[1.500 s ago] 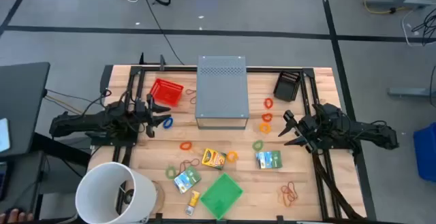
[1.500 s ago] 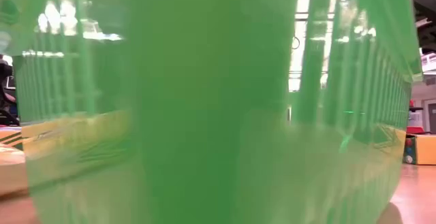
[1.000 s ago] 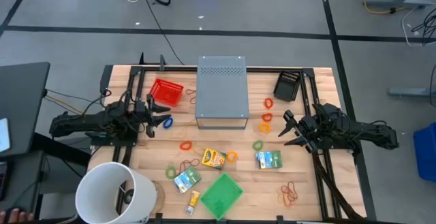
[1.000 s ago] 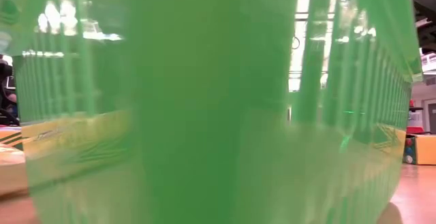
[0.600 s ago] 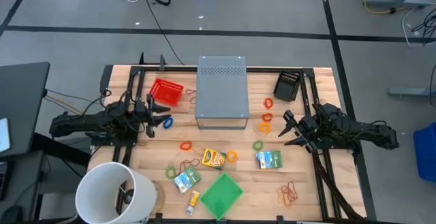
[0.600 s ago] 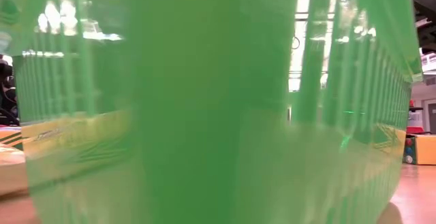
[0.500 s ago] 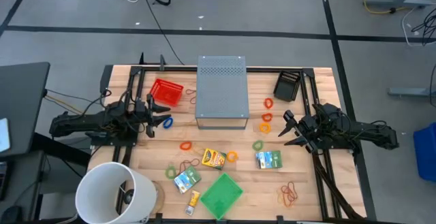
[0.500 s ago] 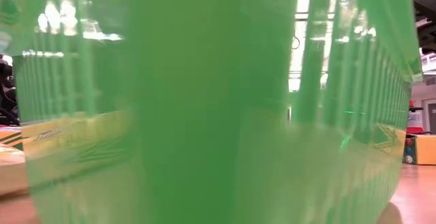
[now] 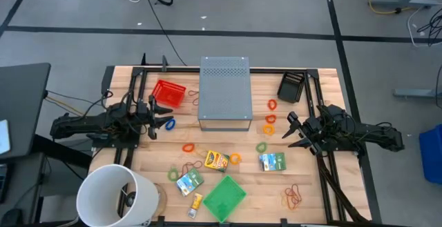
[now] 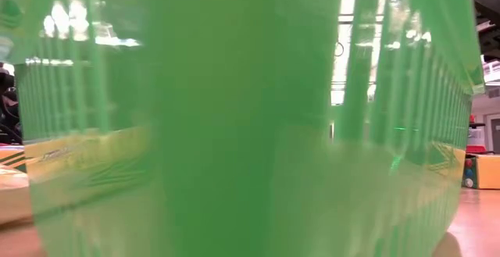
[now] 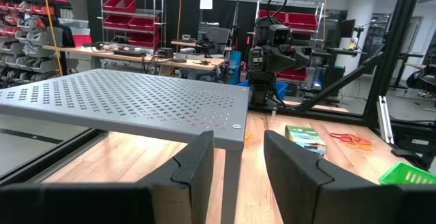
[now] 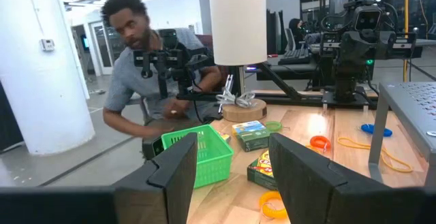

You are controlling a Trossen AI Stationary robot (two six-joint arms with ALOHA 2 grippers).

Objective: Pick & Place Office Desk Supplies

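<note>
Both claws, left claw (image 9: 163, 124) and right claw (image 9: 291, 133), open, empty, parked at bench (image 9: 324, 192) sides. Rubber bands (image 9: 270, 119) and printed packets (image 9: 272, 161) scattered mid-bench. Bands likely light, floppy: pinch strand. Packets: grip edges.

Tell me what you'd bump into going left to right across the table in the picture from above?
White bucket → left gripper → red basket → grey perforated stand → green-white packet → black basket → right gripper.
</note>
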